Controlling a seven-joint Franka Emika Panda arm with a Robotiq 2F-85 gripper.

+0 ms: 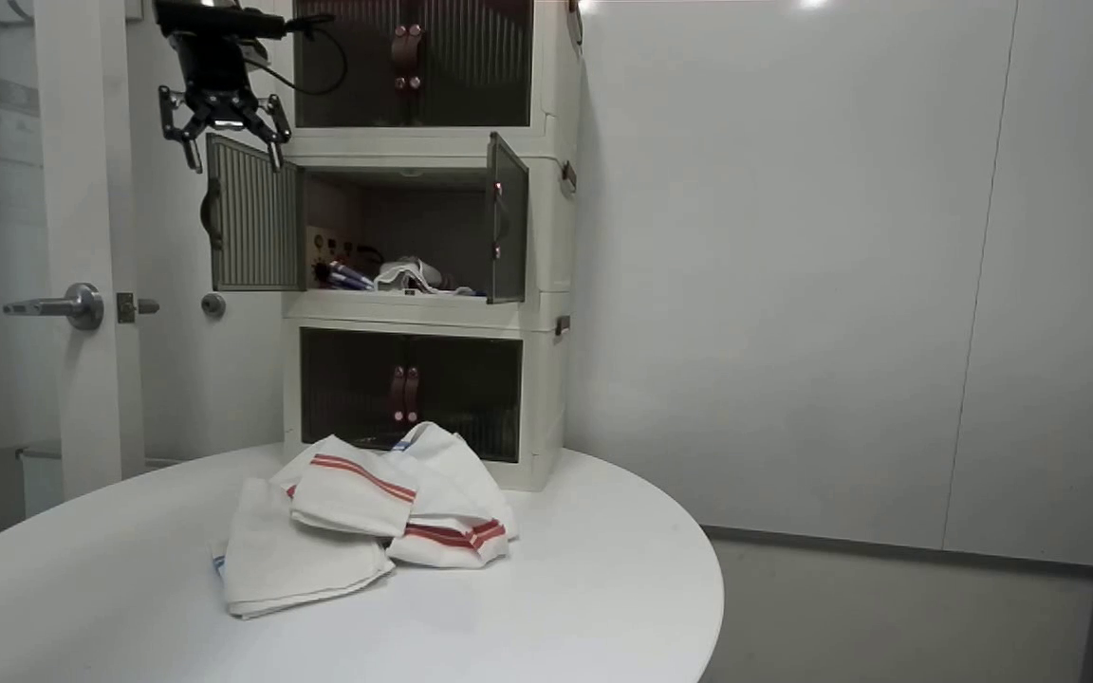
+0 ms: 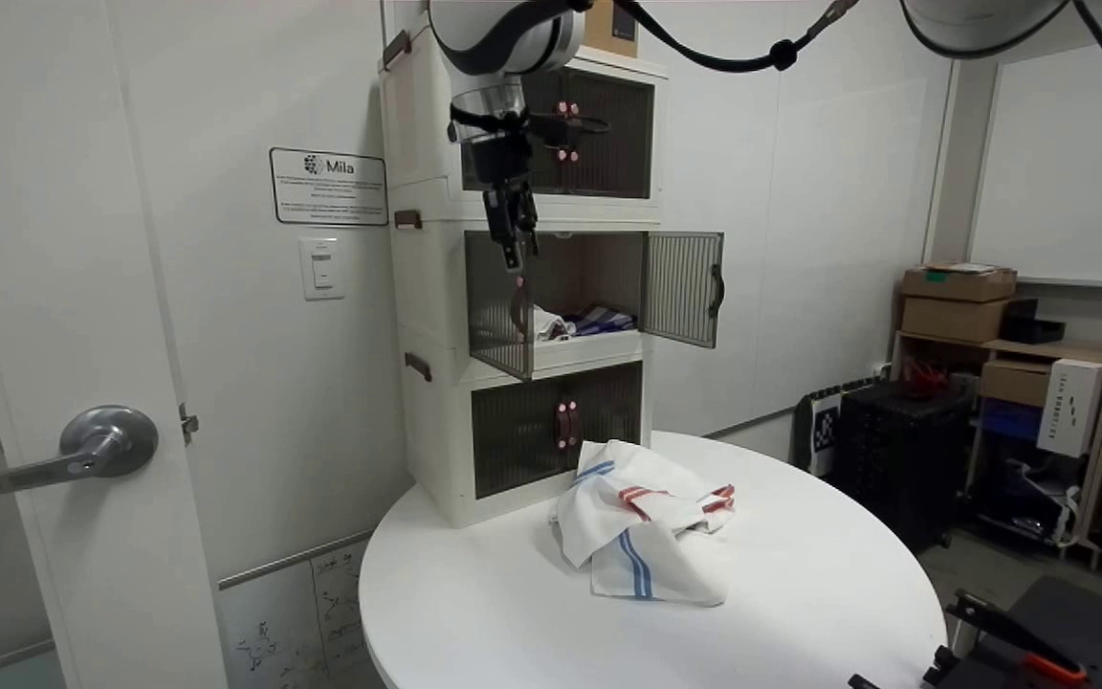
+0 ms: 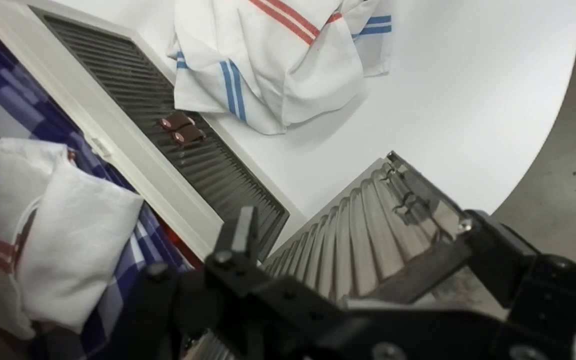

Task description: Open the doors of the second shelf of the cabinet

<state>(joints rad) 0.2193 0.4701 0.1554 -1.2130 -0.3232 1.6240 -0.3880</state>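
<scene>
The claw (image 1: 234, 163), fingers (image 3: 243, 230) spread wide, hung close to the top of the near door (image 1: 257, 223); the far door (image 1: 509, 223) stood farther from it, both swung open. Lower than the claw lay cloths (image 3: 78, 235) in the shelf (image 1: 423, 213) and, lower still, towels (image 1: 352, 503) on the table (image 1: 603, 588).

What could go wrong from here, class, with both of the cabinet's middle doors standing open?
First, the open gripper hangs close to one open door; whether they touch is unclear, and a careless retreat might bump that panel or swing it shut.
Second, the white cloth lies near the front edge of the middle shelf, so a gripper dipping in could snag it and drag it out.
</scene>
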